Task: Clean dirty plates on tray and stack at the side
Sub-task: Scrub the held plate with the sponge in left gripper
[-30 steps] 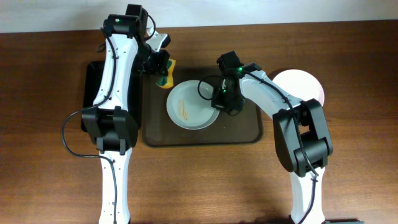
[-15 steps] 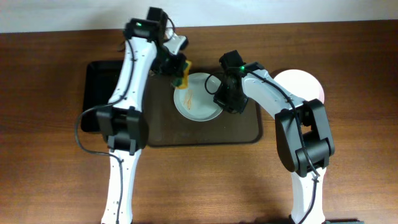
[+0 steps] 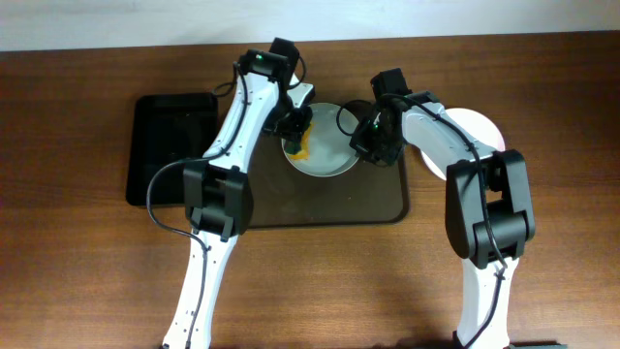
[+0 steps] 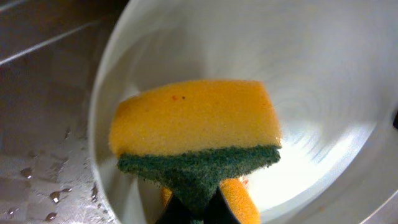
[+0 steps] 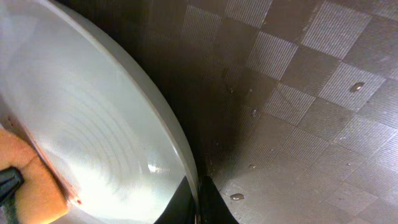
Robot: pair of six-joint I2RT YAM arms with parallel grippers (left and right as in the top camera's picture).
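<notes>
Only overhead shows second plate (image 3: 488, 132) beside tray (image 3: 320, 200).

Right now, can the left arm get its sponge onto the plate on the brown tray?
Probably yes: the sponge in the left hand looks pressed inside the plate, and the right hand pinches only its rim on the other side, leaving the inside free.

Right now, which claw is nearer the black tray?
Left. Left claw holds a sponge on the plate's side facing the black tray; right claw grips the far rim.
</notes>
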